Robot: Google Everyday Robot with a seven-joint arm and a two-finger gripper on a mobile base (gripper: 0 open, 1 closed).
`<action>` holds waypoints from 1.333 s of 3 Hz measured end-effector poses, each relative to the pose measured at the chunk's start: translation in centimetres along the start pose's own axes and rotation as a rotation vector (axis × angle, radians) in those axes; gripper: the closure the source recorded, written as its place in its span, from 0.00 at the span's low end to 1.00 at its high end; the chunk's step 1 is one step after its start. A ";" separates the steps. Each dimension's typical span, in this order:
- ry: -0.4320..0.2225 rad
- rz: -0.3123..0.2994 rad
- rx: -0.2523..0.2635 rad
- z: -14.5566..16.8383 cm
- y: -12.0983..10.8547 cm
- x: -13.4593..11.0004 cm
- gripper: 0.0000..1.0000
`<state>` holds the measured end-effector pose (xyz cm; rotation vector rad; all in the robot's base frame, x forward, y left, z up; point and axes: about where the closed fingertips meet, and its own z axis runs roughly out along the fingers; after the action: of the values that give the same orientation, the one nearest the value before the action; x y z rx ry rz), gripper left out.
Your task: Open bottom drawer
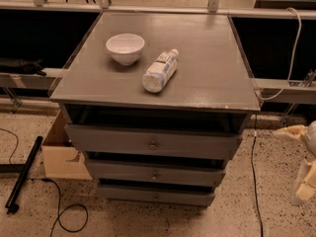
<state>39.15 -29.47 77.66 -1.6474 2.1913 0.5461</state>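
The grey cabinet has three drawer fronts stacked below its top. The bottom drawer [173, 196] is the narrowest and lowest, with a small round knob [156, 197] at its centre, and it sits nearly flush under the middle drawer [187, 174]. My gripper [292, 165] hangs at the far right edge of the view, well to the right of the cabinet and at about the height of the drawers. Its two cream fingers [289, 132] stand apart, open, with nothing between them.
A white bowl [125, 48] and a lying plastic bottle [159, 71] rest on the cabinet top [212, 73]. The top drawer [197, 143] juts out slightly. A cardboard box [61, 157] sits left of the cabinet, with black cables [59, 209] and a black bar [22, 174] on the speckled floor.
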 end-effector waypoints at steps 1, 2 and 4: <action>-0.012 0.050 -0.026 1.7 -0.6 1.6 0.00; -0.023 0.054 -0.122 5.3 1.6 2.2 0.00; -0.085 0.054 -0.296 10.1 7.0 1.8 0.00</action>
<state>32.38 -24.17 68.73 -1.6727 2.1804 0.9773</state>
